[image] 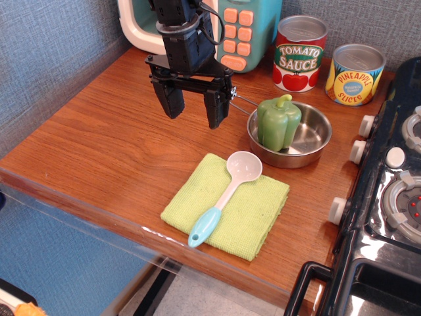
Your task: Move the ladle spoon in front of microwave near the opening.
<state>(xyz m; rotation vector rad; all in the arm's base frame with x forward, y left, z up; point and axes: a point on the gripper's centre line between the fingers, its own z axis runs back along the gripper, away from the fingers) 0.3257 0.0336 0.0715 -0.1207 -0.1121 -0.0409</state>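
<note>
The ladle spoon (226,193) lies on a green cloth (227,205) near the table's front, white bowl toward the back right, light blue handle end toward the front left. The microwave (247,29) stands at the back, teal with salmon-orange buttons; its cream-white rimmed opening (139,29) is mostly hidden behind the arm. My gripper (194,108) hangs open and empty above the table in front of the microwave, behind and to the left of the ladle.
A steel pan (293,137) holding a green pepper (279,122) sits right of the gripper. A tomato sauce can (299,54) and a pineapple slices can (355,74) stand at the back right. A black stove (388,197) fills the right side.
</note>
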